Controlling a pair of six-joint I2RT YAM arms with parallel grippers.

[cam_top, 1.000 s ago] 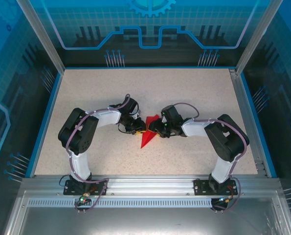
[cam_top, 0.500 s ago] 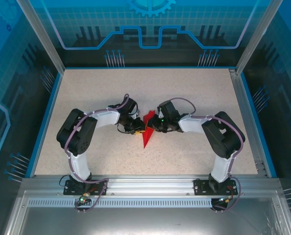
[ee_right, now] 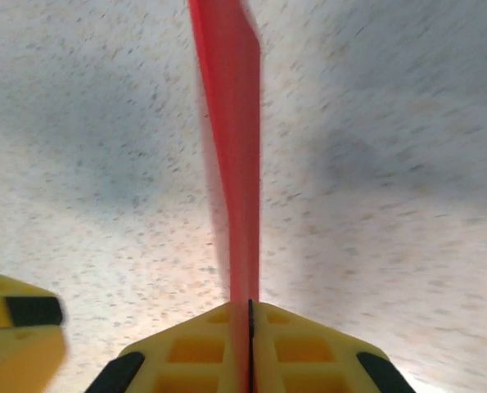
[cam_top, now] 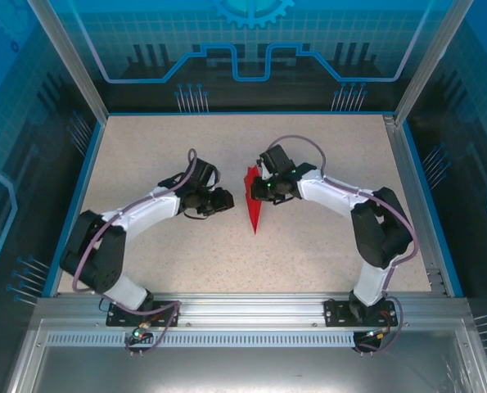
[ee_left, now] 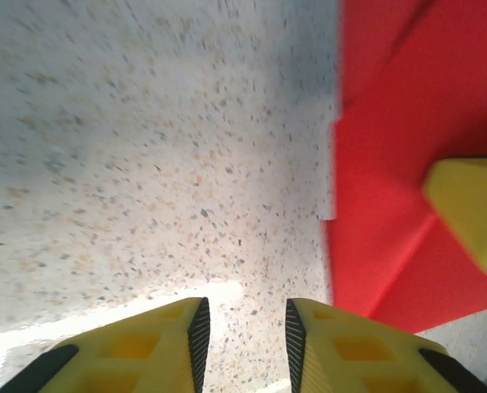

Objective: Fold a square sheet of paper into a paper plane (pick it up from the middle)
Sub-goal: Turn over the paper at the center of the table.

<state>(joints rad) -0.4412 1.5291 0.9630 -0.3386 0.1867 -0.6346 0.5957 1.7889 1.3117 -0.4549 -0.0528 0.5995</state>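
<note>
Right pincer [ee_right: 250, 318] is clamped tight on the paper plane [ee_right: 231, 147]. From the right wrist cam the two yellow fingers meet w/ no gap, just the thin red edge running between them. The plane stretches away from the grip as a narrow red strip, seen edge-on, w/ speckled tabletop [ee_right: 390, 164] on either side of it.

From the top cam the plane is a slim red dart near the middle of the tabletop. Its wide end is at the right pincer and its point aims back toward the arm bases. Can't say if the tip touches the surface or hangs just clear, the angle's too poor.

Left pincer [ee_left: 243, 318] is just beside the plane, on its left, and apart from it. Its fingers are partly open w/ a narrow gap, nothing in it but tabletop showing through. The left wrist cam has the red folded layers up at the right edge, w/ a yellow fingertip [ee_left: 472, 205] of the right pincer in front of them.
</note>
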